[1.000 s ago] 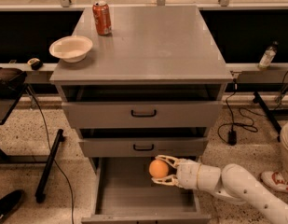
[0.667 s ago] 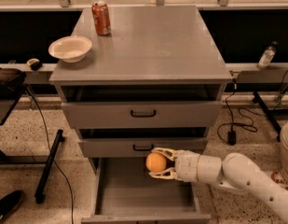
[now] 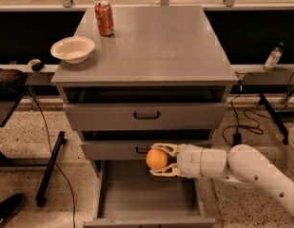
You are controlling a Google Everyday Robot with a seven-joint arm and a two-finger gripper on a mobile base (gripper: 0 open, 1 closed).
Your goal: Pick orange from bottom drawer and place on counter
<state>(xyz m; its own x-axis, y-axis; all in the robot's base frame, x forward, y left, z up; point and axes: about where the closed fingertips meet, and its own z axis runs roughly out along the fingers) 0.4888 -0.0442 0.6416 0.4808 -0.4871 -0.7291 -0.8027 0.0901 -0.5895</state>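
The hand [image 3: 153, 159] grips the small round orange [image 3: 158, 159] over the grey bottom drawer [image 3: 146, 198]; rising toward twelve o'clock, it could strike the middle drawer [image 3: 111, 151].

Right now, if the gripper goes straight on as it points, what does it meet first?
The gripper, shut on the orange above the open bottom drawer, points toward the picture's left. That way looks free, though depth is unclear; the middle drawer front is close.

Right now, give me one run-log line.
gripper: shut on orange, above open bottom drawer, level with middle drawer front | counter: orange not yet placed; soda can, bowl on it
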